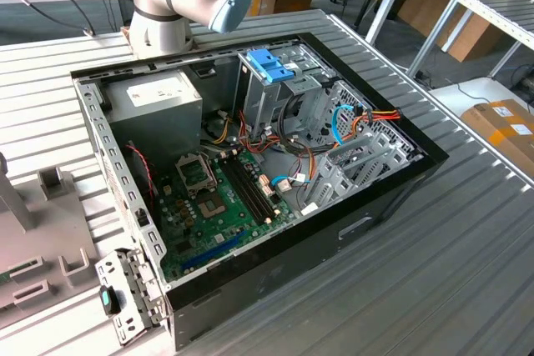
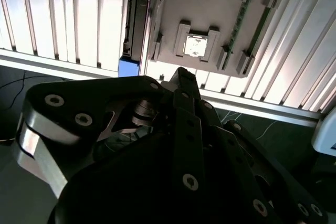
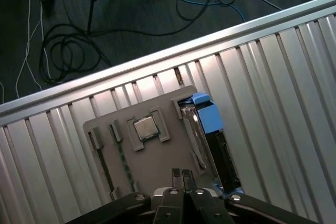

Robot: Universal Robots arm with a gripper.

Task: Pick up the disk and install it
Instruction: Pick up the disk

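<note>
The task is at its start: pickup and installation both remain. The disk [image 3: 215, 140] stands on edge in a slot of the grey holder plate [image 3: 157, 166], beside a processor chip [image 3: 145, 128], not yet grasped. The fingers [image 3: 177, 177] hover over that plate, closed together and holding nothing. In the exterior view's upper middle, the drive cage [image 1: 279, 93] sits inside the open computer case [image 1: 375, 198] on the bench [image 1: 434, 289].
</note>
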